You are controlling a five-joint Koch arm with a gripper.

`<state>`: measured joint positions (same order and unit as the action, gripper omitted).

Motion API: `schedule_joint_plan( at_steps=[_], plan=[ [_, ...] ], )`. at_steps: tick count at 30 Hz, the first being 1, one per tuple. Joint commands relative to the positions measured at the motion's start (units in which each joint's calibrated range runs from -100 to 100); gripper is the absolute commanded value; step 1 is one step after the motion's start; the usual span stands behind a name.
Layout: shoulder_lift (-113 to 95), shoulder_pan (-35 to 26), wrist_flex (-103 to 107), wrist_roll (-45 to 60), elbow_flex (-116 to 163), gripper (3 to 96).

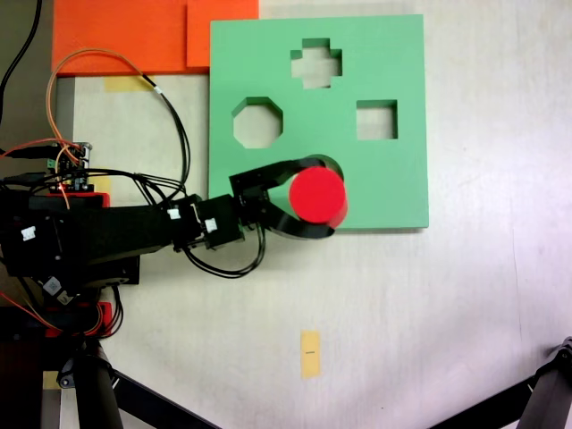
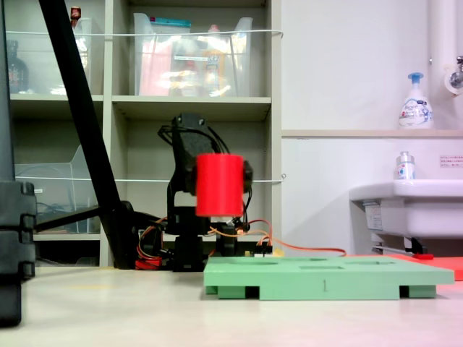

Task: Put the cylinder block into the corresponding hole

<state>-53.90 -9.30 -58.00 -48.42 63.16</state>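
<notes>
1. First exterior view: overhead, straight down on the table point(image 1: 500, 295).
2. Second exterior view: tabletop height, side-on, facing the shelves point(image 2: 195, 108).
3. Shared in both exterior views: green board point(image 1: 402, 107) point(image 2: 325, 278), arm point(image 1: 116, 237) point(image 2: 184, 217).

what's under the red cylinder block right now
The cylinder block, held in the gripper, hangs above the green foam board. It covers most of the circular cutout in the first exterior view.
</notes>
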Motion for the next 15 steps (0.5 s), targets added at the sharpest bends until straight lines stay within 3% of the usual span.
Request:
schedule_joint_plan(
  at_steps=[1, 15],
  plan=[
    [3.2, -2.3, -0.1, -0.8, -2.8, 41.9],
    [18.0, -4.5, -0.1, -0.8, -8.3, 41.9]
  ],
)
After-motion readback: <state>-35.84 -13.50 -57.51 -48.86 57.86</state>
